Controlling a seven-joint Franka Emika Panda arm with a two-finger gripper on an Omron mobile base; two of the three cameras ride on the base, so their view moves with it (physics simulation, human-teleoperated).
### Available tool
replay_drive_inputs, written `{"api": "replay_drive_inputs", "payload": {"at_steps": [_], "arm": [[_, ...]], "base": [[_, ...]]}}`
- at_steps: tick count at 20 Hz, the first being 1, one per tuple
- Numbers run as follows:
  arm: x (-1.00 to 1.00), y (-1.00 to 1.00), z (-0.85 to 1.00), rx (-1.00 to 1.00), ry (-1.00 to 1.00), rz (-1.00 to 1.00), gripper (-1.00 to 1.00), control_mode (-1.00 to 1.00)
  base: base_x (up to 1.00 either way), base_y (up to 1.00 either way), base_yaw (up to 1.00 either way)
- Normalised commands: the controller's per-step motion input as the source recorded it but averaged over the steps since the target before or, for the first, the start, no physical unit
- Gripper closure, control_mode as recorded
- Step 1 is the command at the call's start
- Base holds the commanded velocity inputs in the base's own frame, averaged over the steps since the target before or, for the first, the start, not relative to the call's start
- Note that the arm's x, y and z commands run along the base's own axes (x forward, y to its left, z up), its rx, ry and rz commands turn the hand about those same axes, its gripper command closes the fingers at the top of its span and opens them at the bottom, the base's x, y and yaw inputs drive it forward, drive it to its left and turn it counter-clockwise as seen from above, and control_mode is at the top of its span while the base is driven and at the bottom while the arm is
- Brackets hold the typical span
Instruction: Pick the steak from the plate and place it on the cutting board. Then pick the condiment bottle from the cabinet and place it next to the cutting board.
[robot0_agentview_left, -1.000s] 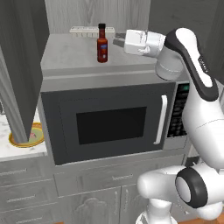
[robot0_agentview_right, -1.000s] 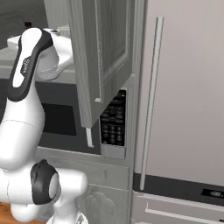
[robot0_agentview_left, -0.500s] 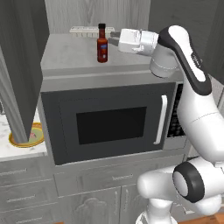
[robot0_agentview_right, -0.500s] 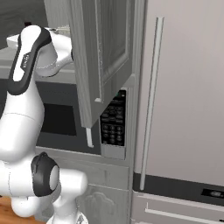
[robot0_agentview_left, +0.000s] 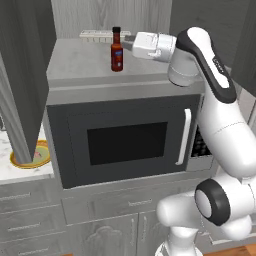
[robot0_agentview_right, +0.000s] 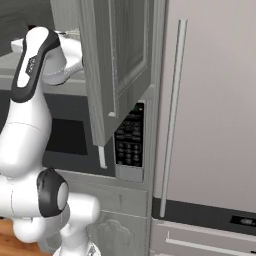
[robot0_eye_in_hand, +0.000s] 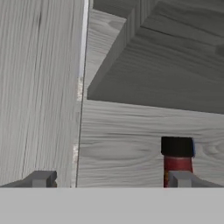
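The condiment bottle (robot0_agentview_left: 117, 49) is standing upright on the cabinet (robot0_agentview_left: 75, 62) shelf; the gripper (robot0_agentview_left: 128, 43) is hovering beside it, jaws wide open (ready to straddle its neck).

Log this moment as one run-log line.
phase: reaching for condiment bottle | pincer: open, beside bottle, not gripping | bottle: upright on cabinet shelf

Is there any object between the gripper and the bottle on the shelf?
No, nothing visible. The open gripper is just right of the bottle in the left base view. In the hand view, the bottle lines up with one fingertip, off-centre between the jaws.
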Motion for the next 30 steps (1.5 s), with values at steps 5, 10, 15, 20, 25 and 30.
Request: {"api": "replay_drive_inputs", "payload": {"at_steps": [5, 10, 15, 20, 25, 30], "arm": [[0.2, 0.0, 0.0, 0.0, 0.0, -0.02, -1.0, -1.0], [0.17, 0.03, -0.01, 0.0, 0.0, 0.0, -1.0, -1.0], [0.18, 0.06, -0.05, 0.0, 0.0, 0.0, -1.0, -1.0], [0.19, 0.08, -0.06, 0.0, 0.0, 0.0, -1.0, -1.0], [0.19, 0.08, -0.03, 0.0, 0.0, 0.0, -1.0, -1.0], [0.21, 0.04, 0.0, 0.0, 0.0, 0.0, -1.0, -1.0]], "base": [[0.0, 0.0, 0.0], [0.0, 0.0, 0.0], [0.0, 0.0, 0.0], [0.0, 0.0, 0.0], [0.0, 0.0, 0.0], [0.0, 0.0, 0.0]]}}
